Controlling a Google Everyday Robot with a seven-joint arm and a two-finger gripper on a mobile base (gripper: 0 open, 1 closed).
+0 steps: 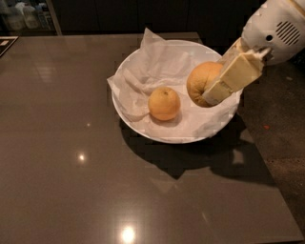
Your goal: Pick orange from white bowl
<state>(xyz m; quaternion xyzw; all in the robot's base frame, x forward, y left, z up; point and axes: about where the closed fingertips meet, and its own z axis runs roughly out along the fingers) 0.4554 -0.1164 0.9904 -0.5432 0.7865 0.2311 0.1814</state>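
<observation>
This looks like an indoor kitchen or break room. A broad, dark, polished table shows glints of lamp light. Bottles stand in the far left corner, dark cabinet fronts run behind, and a speckled floor lies to the right. A robot's tool grips an orange over the right side of the white bowl.

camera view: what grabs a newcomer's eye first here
The cream two-finger gripper is closed on the squat peach-orange orange at the right side of the wide glossy white bowl. A rounder yellow-orange fruit sits on crumpled white paper at the bowl's middle.
</observation>
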